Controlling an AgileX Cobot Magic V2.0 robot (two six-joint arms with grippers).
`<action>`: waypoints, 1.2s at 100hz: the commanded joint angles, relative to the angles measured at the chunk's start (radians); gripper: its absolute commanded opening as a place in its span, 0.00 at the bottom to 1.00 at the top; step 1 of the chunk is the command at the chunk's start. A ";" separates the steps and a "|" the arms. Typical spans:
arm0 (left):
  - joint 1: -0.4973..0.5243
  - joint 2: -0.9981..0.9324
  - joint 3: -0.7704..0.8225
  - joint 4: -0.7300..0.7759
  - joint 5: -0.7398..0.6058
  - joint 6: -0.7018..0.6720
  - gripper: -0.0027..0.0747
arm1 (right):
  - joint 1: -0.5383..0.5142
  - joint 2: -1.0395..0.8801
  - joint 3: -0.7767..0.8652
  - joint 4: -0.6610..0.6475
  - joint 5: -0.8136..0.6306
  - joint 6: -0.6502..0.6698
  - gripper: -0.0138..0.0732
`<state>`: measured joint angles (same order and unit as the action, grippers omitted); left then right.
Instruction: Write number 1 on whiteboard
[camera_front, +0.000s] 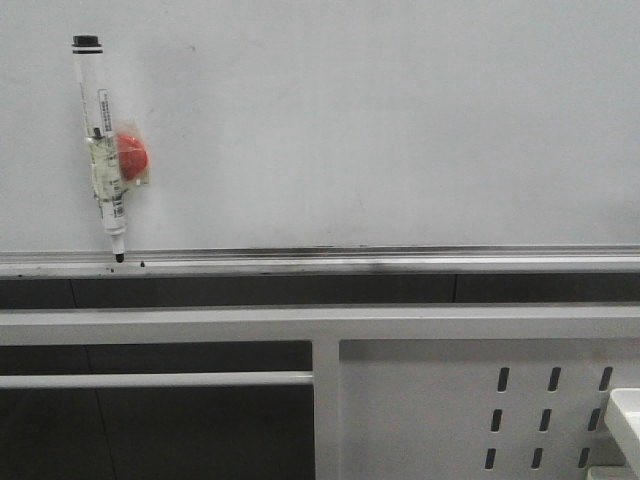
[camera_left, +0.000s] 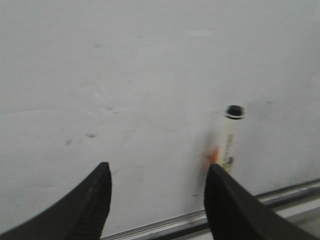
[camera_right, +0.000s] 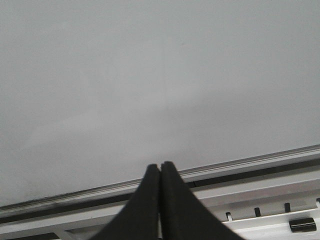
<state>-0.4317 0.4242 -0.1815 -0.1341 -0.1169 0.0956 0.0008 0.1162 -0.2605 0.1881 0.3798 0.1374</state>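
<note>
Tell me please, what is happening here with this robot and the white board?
Nothing is being handled at this moment. A marker pen hangs on the whiteboard, tip down near the silver rail, with a red holder behind it. The left gripper is open and empty, facing the board with the pen just ahead of it. The right gripper is shut on nothing, pointing at a bare part of the board. No written stroke is visible on the board, so the number 1 is not yet drawn.
</note>
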 joint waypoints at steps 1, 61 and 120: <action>-0.091 0.059 -0.001 -0.006 -0.173 0.001 0.51 | 0.000 0.021 -0.029 0.006 -0.073 0.000 0.08; -0.294 0.657 0.116 -0.067 -0.973 -0.136 0.54 | 0.000 0.021 -0.031 0.023 -0.062 0.000 0.08; -0.292 1.109 0.015 -0.075 -1.246 -0.310 0.54 | 0.000 0.021 -0.033 0.023 -0.060 0.000 0.08</action>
<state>-0.7164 1.5500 -0.1310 -0.1816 -1.1304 -0.2030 0.0008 0.1162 -0.2605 0.2091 0.3933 0.1381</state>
